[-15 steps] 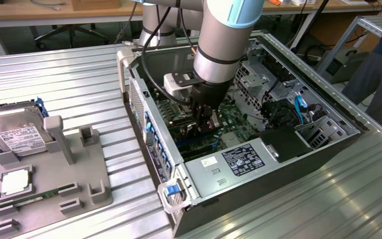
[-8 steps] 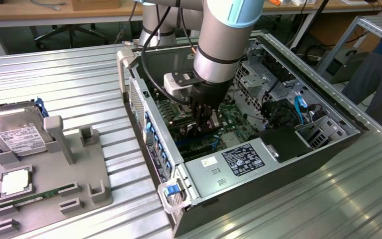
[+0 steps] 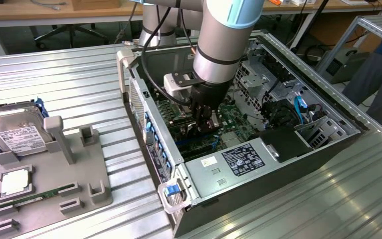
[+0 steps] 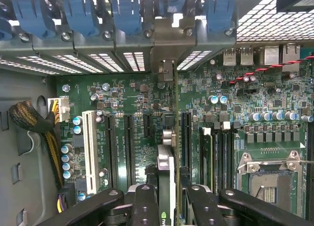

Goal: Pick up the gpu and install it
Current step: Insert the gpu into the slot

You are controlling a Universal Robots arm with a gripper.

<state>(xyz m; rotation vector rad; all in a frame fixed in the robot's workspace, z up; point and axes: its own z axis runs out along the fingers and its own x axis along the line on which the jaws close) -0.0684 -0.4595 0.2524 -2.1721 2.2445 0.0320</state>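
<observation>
Arm (image 3: 221,45) down inside PC case (image 3: 297,167) - gpu (image 4: 166,174) in grip
Arm approx. vertical, wrist pointing down; gripper (image 3: 205,118) clenched on gpu, card edge-on over mobo (image 4: 122,96) slots - bracket end twd case's rear wall.

Above the motherboard (image 4: 132,103), 2 long black slots (image 4: 128,142) and 1 white slot (image 4: 90,145) lie bare. The gpu (image 4: 166,169), clamped in the gripper (image 4: 168,201), blocks its middle. Blue latches (image 4: 127,12) wall 1 edge, a cable bundle (image 4: 29,118) another.
</observation>
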